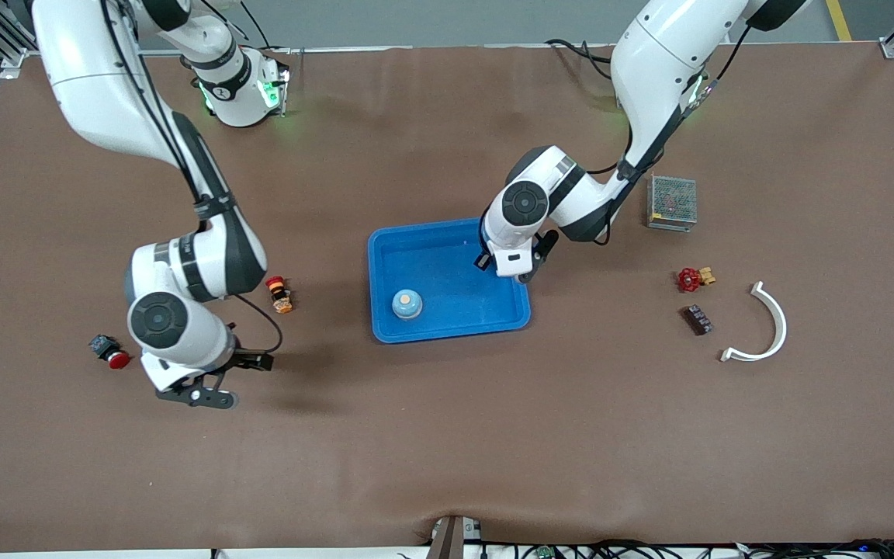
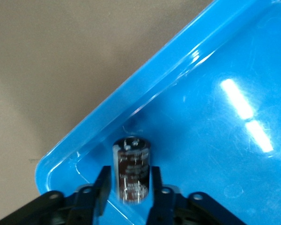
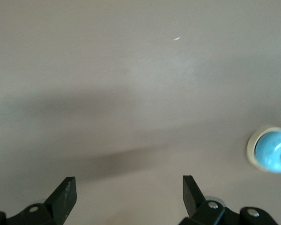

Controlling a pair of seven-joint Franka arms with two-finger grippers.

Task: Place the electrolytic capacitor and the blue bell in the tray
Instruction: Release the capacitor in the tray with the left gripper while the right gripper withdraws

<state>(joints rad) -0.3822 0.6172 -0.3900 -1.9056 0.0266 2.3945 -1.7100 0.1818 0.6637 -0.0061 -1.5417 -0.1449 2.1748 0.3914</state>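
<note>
The blue tray (image 1: 385, 264) lies mid-table. The blue bell (image 1: 407, 304) stands in it, near its rim nearest the front camera. My left gripper (image 1: 515, 270) hangs over the tray corner at the left arm's end. In the left wrist view, the dark electrolytic capacitor (image 2: 132, 168) lies on its side between the fingers (image 2: 102, 187) of my left gripper (image 2: 129, 187), just over the tray floor (image 2: 215, 140), with thin gaps on both sides. My right gripper (image 1: 199, 394) is open and empty above bare table (image 3: 129, 187). A blue dome with a pale rim (image 3: 270, 151) shows at that view's edge.
A grey mesh box (image 1: 672, 202), a red valve (image 1: 689, 279), a small dark part (image 1: 698, 319) and a white curved piece (image 1: 765, 326) lie toward the left arm's end. A red-and-orange button (image 1: 279, 293) and a red button on a dark base (image 1: 109, 351) lie by the right arm.
</note>
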